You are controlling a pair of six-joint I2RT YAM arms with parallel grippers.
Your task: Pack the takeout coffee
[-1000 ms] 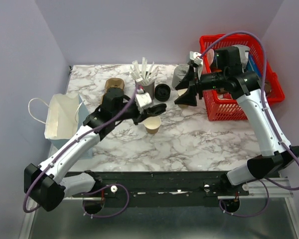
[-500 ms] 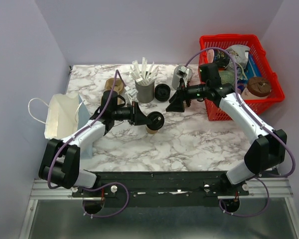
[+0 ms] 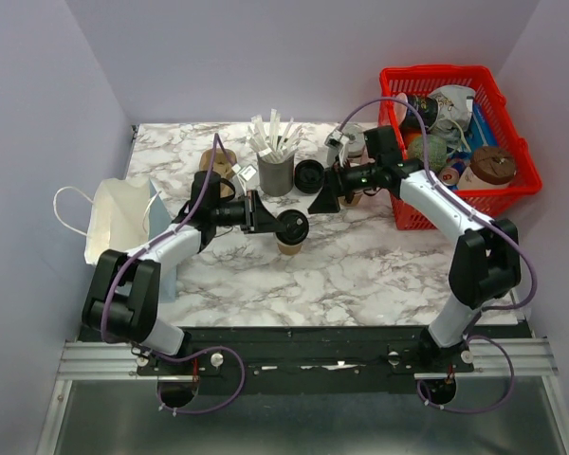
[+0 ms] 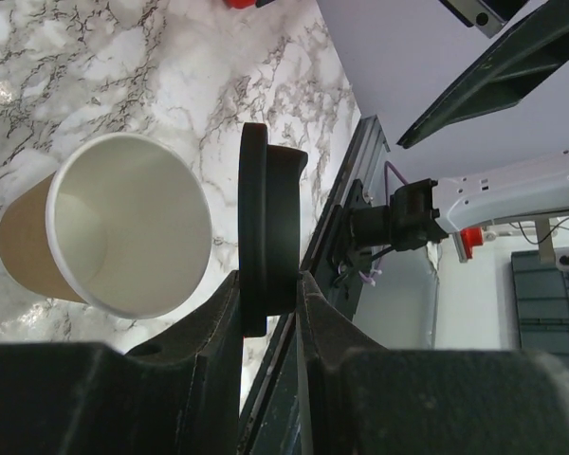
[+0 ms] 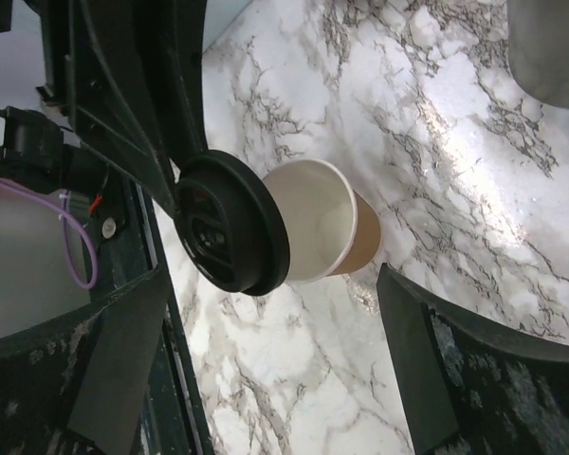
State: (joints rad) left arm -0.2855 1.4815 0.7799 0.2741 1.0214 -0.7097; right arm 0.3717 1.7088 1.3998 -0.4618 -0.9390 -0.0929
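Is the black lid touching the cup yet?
Apart. The left wrist view shows marble table between the black lid and the paper cup rim.

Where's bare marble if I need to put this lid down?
Widest bare marble: the near strip from the cup and held lid to the front edge, running right to the red basket. A smaller patch sits back-left, between the white bag and the brown stack. The back row around the stick holder and black lids is crowded.

From above and behind, one camera takes in the whole table [image 3: 360, 265]. Both wrist cameras closely share the cup [image 4: 123, 227] and lid [image 4: 268, 237].
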